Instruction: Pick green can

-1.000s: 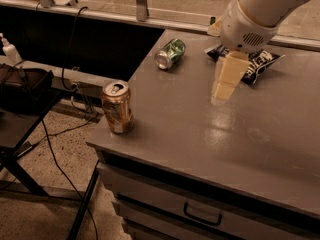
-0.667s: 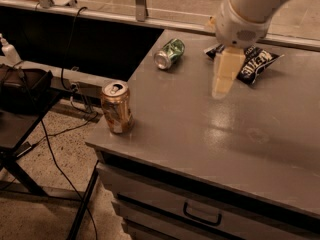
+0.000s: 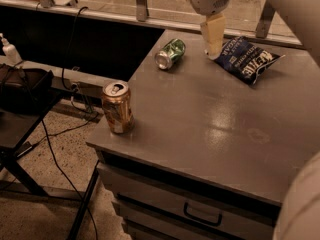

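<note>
The green can (image 3: 170,54) lies on its side near the far left corner of the grey cabinet top (image 3: 200,129), with its silver top facing the front left. My gripper (image 3: 214,48) hangs pointing down over the far part of the top. It is to the right of the green can and apart from it, at the left edge of the chip bag. It holds nothing that I can see.
An orange-copper can (image 3: 117,107) stands upright at the front left corner. A dark blue chip bag (image 3: 248,59) lies at the far right. A railing runs behind the cabinet. A black stand and cables are on the floor to the left.
My gripper has moved toward the far edge and slightly left, nearer the green can. More of the chip bag shows now. The cans have not moved.
</note>
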Robot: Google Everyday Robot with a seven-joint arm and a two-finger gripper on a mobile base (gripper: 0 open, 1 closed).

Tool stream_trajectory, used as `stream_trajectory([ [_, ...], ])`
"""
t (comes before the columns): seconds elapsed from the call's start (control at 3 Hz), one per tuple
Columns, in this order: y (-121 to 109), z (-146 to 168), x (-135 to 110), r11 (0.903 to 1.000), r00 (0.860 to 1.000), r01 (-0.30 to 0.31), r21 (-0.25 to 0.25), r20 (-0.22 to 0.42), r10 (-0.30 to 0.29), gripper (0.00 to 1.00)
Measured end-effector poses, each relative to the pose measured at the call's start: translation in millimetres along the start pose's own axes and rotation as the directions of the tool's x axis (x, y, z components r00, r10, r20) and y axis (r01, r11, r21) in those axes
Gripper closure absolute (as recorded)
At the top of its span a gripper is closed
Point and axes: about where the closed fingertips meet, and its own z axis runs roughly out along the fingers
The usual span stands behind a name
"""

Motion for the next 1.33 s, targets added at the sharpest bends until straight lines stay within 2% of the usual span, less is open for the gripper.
stream_trajectory([
  [0.33, -30.7, 14.3, 10.3, 0.9903, 0.988, 0.122, 0.066, -0.102, -0.115, 0.0],
  [0.67, -39.7, 15.6, 14.8, 0.9869, 0.985, 0.129, 0.097, -0.127, -0.117, 0.0],
  [1.0, -35.7, 23.3, 6.7, 0.9607, 0.953, 0.273, 0.049, -0.145, -0.264, 0.0],
  [1.33, -31.7, 40.5, 17.7, 0.9207, 0.915, 0.39, 0.011, -0.114, -0.387, 0.0],
])
